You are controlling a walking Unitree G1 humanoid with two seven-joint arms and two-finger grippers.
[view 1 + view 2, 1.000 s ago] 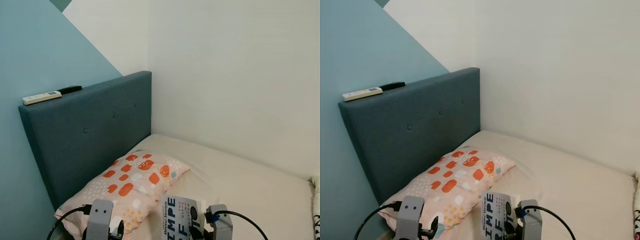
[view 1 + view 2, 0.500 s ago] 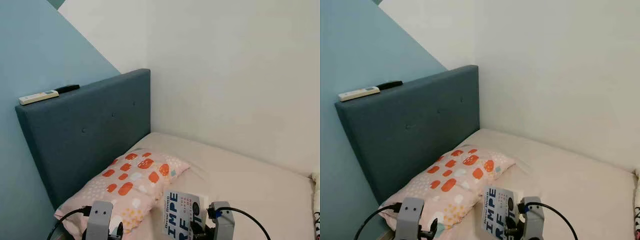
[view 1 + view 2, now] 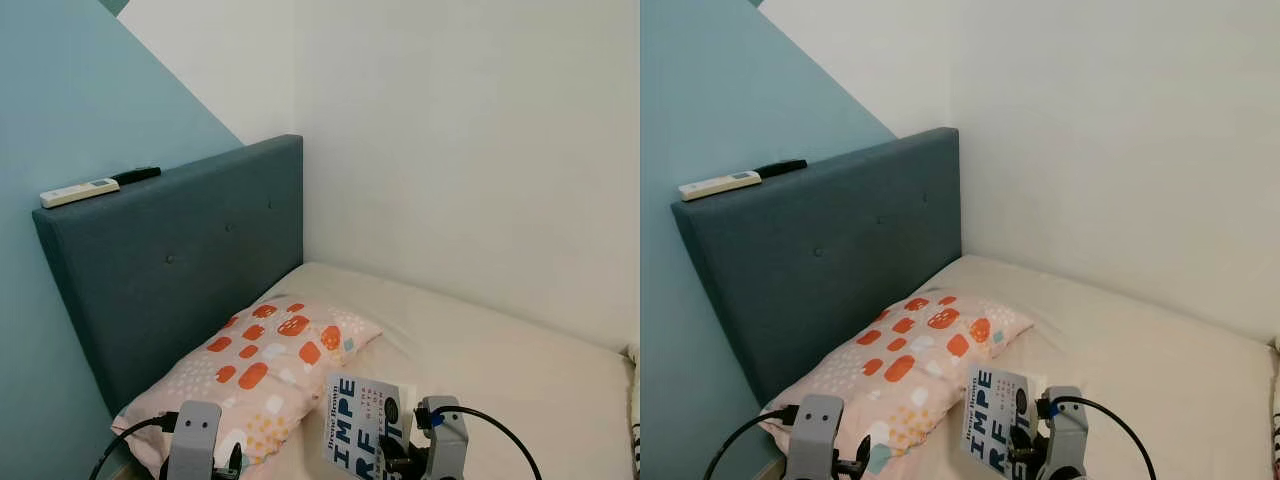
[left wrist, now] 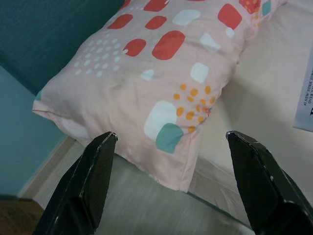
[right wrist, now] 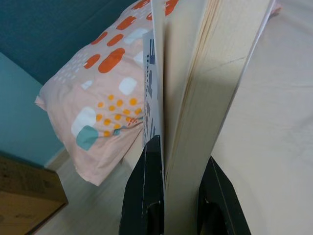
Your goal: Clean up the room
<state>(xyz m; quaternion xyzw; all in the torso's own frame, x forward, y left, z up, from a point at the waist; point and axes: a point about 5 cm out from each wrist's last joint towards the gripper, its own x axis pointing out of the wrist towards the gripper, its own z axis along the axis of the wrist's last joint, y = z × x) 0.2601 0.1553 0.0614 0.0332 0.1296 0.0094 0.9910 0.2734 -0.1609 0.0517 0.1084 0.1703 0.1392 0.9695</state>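
Landmark: the pillow (image 3: 268, 370), pink with orange and white patches, lying against the dark teal headboard (image 3: 170, 260).

Right gripper (image 5: 180, 193): 2 black fingers clamped on a book (image 3: 362, 425), 1 on each cover, page block between them. Book held upright over the mattress (image 3: 500, 370), just beside the pillow's open-bed side, lettered cover facing the camera.

Left gripper (image 4: 171, 166): fingers spread wide, nothing between them, hanging over the pillow's near corner at the bed edge.

Progress, as a judgement: 1 item picked up and in hand, not yet put away. No shelf or table in sight to receive it.

Also left: a white remote (image 3: 79, 192) and a black remote (image 3: 135, 176) lie on top of the headboard, above the pillow.

Room: teal wall behind the headboard, white wall beyond the pillow; cream sheet, lightly creased; pale wood floor under the pillow's near corner.
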